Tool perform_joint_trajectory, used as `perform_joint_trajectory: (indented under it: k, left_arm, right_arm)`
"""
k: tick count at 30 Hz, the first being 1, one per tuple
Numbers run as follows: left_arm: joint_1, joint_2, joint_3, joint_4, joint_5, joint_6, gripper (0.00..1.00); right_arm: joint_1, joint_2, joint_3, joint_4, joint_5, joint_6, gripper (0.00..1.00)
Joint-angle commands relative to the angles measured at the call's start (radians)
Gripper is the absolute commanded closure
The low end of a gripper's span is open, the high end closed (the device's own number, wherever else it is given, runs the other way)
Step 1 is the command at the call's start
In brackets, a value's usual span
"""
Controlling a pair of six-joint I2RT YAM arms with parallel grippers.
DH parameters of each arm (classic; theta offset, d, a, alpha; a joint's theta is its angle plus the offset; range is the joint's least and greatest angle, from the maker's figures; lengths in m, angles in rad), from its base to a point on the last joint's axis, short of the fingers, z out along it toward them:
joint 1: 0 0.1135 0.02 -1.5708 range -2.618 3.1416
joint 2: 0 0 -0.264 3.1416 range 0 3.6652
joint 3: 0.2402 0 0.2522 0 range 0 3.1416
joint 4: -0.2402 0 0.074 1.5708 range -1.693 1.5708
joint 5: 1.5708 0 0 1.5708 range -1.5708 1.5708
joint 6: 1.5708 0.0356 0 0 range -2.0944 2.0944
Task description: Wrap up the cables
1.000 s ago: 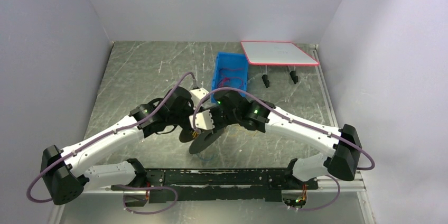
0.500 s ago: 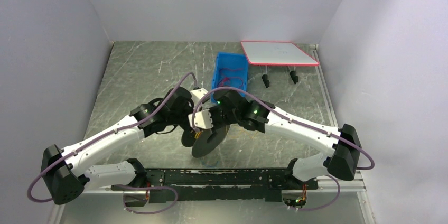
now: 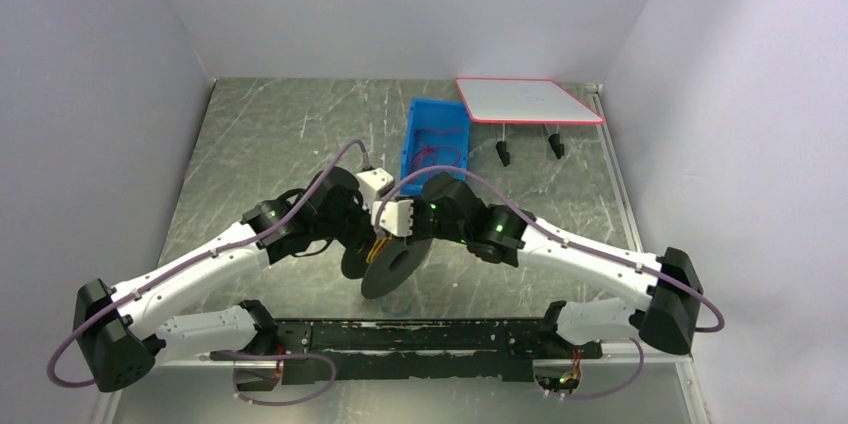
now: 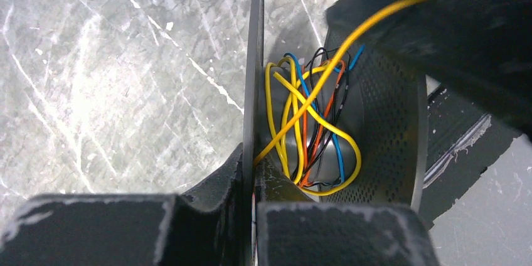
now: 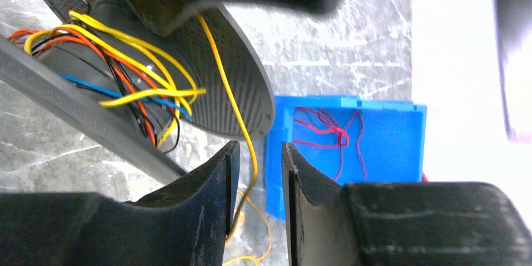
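Blue bin [image 3: 437, 139] at the back of the table [image 3: 260, 134] has a loose tangle of red cable [image 5: 332, 133] in it. Dark grey spool [image 3: 390, 266] is up on edge near the front, btw the two arms, w/ the cables [image 4: 300, 129] (yellow, orange, blue, black) looped loosely round its hub. Left end effector [image 4: 251, 200] is clamped tight on one flange of the spool. Right end effector [image 5: 258, 148] has its jaws a bit apart, w/ one yellow cable [image 5: 231, 90] running down thru the gap, not pinched afaict.
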Motion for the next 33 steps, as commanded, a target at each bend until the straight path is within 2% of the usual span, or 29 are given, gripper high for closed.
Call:
perform_joint_trajectory:
  k: [1, 5, 9, 15, 18, 21, 23, 25, 27, 33]
  left_arm:
    - [0.005, -0.032, 0.011, 0.016, -0.064, -0.034, 0.93]
    - [0.019, -0.052, 0.019, 0.016, -0.129, -0.057, 0.93]
    - [0.062, -0.069, 0.037, 0.020, -0.143, -0.069, 0.93]
    - [0.100, -0.064, 0.072, 0.010, -0.145, -0.074, 0.93]
    - [0.101, -0.049, 0.102, -0.003, -0.141, -0.080, 0.93]
    - [0.102, -0.032, 0.135, -0.024, -0.162, -0.085, 0.93]
    - [0.102, -0.028, 0.158, -0.040, -0.170, -0.085, 0.93]
    - [0.102, -0.032, 0.177, -0.052, -0.172, -0.083, 0.93]
    - [0.102, -0.033, 0.194, -0.066, -0.176, -0.083, 0.93]
    - [0.101, -0.034, 0.235, -0.096, -0.186, -0.088, 0.93]
  right_arm:
    - [0.002, -0.100, -0.073, 0.106, 0.134, 0.112, 0.64]
    - [0.000, -0.186, -0.129, 0.116, 0.172, 0.195, 0.58]
    - [-0.006, -0.250, -0.195, 0.140, 0.146, 0.319, 0.53]
    - [-0.010, -0.313, -0.272, 0.189, 0.252, 0.539, 0.48]
    - [-0.009, -0.328, -0.301, 0.207, 0.317, 0.684, 0.37]
    - [-0.011, -0.343, -0.334, 0.213, 0.341, 0.801, 0.31]
    - [-0.013, -0.341, -0.350, 0.202, 0.429, 0.923, 0.24]
    - [-0.024, -0.331, -0.355, 0.155, 0.490, 1.035, 0.23]
    - [-0.031, -0.324, -0.375, 0.155, 0.456, 1.122, 0.23]
    - [-0.039, -0.310, -0.485, 0.255, 0.358, 1.217, 0.24]
